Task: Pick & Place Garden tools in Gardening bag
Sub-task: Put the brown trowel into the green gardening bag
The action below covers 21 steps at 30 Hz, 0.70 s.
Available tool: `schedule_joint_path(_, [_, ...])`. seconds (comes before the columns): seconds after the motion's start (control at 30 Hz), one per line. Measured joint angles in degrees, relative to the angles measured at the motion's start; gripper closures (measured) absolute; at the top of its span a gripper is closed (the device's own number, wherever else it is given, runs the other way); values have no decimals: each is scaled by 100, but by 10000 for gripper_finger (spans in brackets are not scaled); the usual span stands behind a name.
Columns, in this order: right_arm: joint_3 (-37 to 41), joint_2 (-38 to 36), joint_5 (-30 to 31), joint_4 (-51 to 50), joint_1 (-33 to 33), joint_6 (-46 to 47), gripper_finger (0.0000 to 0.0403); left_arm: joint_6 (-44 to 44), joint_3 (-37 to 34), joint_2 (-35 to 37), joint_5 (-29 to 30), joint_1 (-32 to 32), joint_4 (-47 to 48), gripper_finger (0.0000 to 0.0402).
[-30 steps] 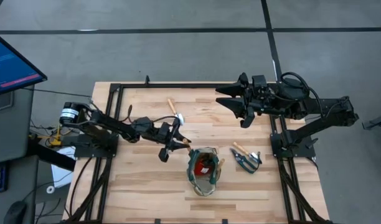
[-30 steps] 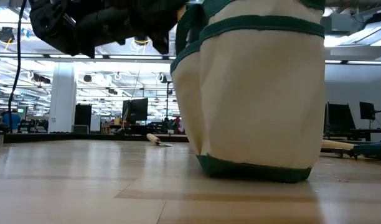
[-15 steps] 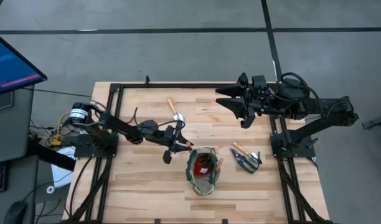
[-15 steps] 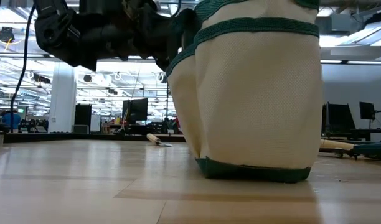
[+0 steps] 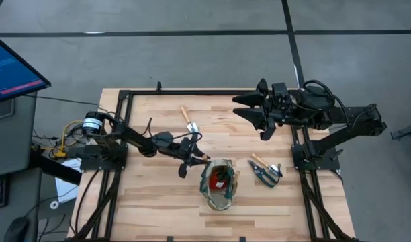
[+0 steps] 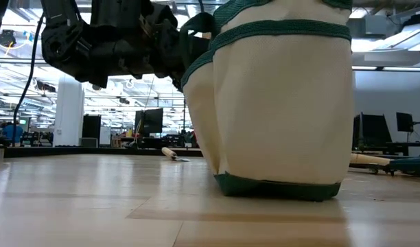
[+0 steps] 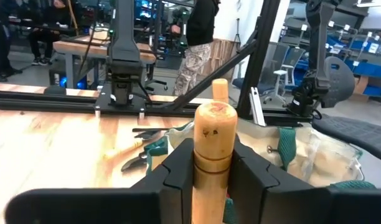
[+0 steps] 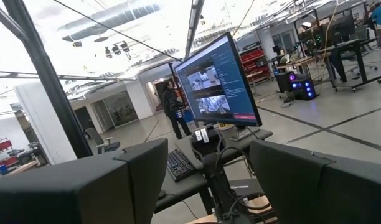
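Note:
My left gripper [image 5: 194, 156] is shut on a garden tool with a pale wooden handle [image 7: 213, 146], just left of the gardening bag [image 5: 219, 183]. The bag stands on its base and fills the low view [image 6: 278, 103]. It holds a small red object [image 5: 221, 180] and another wooden handle [image 5: 238, 176]. A second wooden-handled tool [image 5: 188, 119] lies on the table, far of the gripper. Pruning shears [image 5: 264, 169] lie right of the bag. My right gripper [image 5: 240, 107] is open and empty at the far right, above the table. My left gripper pinches the wooden handle [image 7: 212, 168] between its two fingers. The handle stands upright across the fingers, and its rounded free end [image 7: 214, 115] sticks up above them. The tool is lifted clear of the table; its metal head is hidden behind the gripper.
A black frame [image 5: 192, 93] runs along the table's far and side edges. Bare wood lies near and left of the bag [image 5: 152, 198]. In the left wrist view, people and other work tables show beyond the table.
My left gripper has gone toward the table's right and slightly near edge with the wooden-handled tool, closing on the bag's left side. It stays shut on the handle.

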<state>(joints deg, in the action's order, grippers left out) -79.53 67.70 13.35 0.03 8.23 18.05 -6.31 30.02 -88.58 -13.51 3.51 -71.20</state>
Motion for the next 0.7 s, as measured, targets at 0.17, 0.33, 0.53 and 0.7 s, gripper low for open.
schedule_joint_path(0.17, [0,0,-97,0,0,-42,182,-34,-4,85,21,0,-110,312])
schedule_joint_path(0.33, [0,0,-150,-90,2,-44,182,9,-4,114,25,-2,-120,291])
schedule_joint_path(0.53, [0,0,-149,-265,0,-44,182,163,-4,114,28,-2,-120,243])
schedule_joint_path(0.7, [0,2,-165,-297,0,-46,182,137,-7,116,31,27,-71,191])
